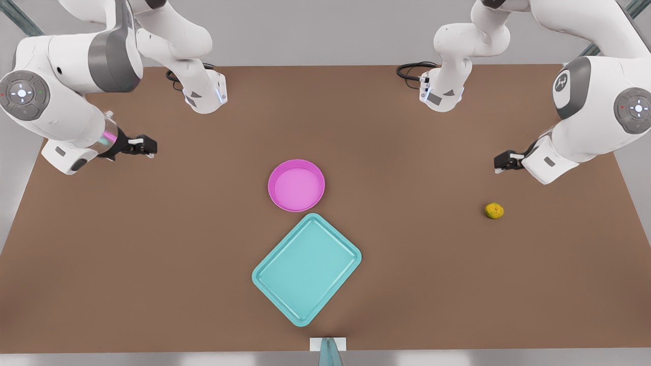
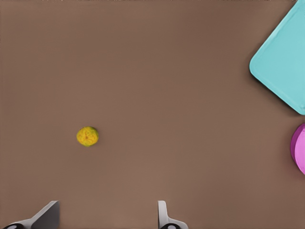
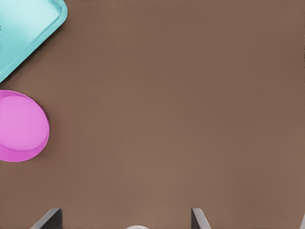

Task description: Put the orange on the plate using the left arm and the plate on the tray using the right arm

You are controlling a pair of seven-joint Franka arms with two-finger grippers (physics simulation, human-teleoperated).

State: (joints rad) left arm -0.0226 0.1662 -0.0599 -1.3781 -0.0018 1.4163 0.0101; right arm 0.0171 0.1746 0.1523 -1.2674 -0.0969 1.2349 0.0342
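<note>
The left gripper (image 1: pixel 501 165), fingers spread and empty, should move across and then drop over the small bumpy yellow-orange fruit (image 1: pixel 494 210) at its six o'clock in the front view.

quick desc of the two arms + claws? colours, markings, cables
Both arms are glossy white jointed Frankas with grey bands and round grey joint caps bearing small white markings. The left arm, on the front view's right, has a looped black cable at its base and a black left claw with light fingers. The right arm has a smaller cable; its right claw looks the same.
</note>
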